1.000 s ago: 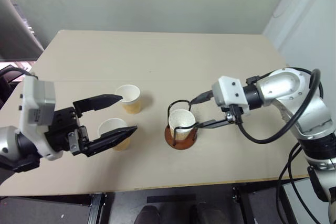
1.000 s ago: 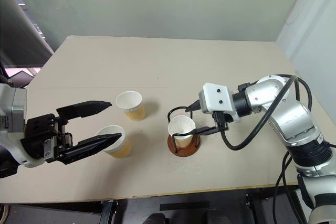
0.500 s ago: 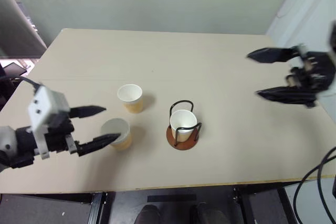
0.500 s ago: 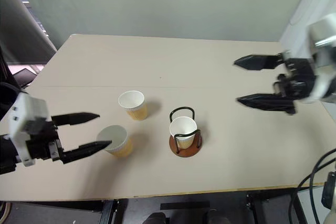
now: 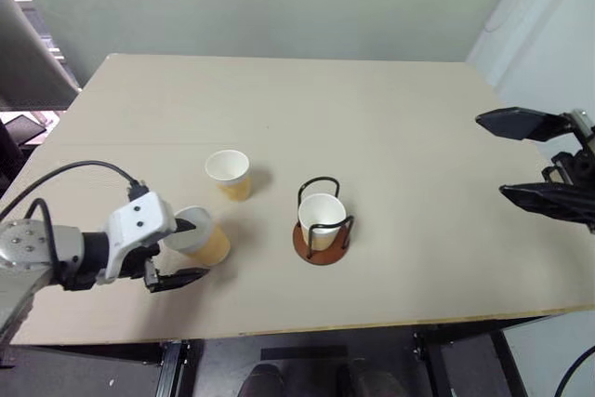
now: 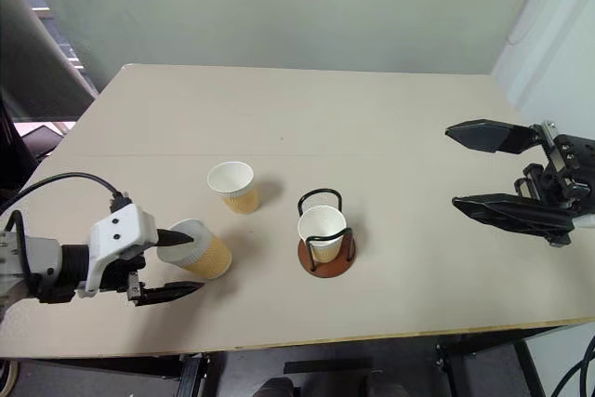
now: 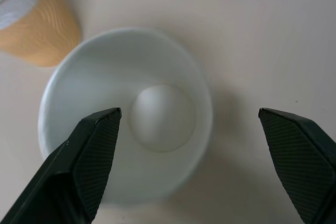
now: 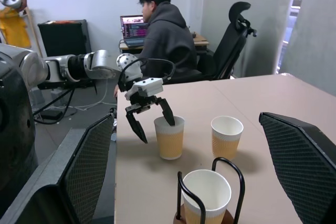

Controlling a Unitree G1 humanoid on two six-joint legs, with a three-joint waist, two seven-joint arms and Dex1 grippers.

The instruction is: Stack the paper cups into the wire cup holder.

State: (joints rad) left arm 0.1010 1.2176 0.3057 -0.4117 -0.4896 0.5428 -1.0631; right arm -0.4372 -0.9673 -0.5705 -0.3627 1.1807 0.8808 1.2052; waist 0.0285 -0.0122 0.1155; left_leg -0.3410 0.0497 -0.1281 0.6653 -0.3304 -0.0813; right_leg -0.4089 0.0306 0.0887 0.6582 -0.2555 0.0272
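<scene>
Our left tool (image 6: 177, 264) straddles a paper cup (image 6: 198, 248), fingers spread, seemingly not yet touching; our right tool (image 6: 483, 167) hangs spread, well apart from the wire cup holder (image 6: 325, 239).

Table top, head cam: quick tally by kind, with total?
Paper cups: 3, one seated in the holder, one standing free, one between the open fingers of the left gripper
Wire cup holder: 1
Total: 4 things on the table
</scene>
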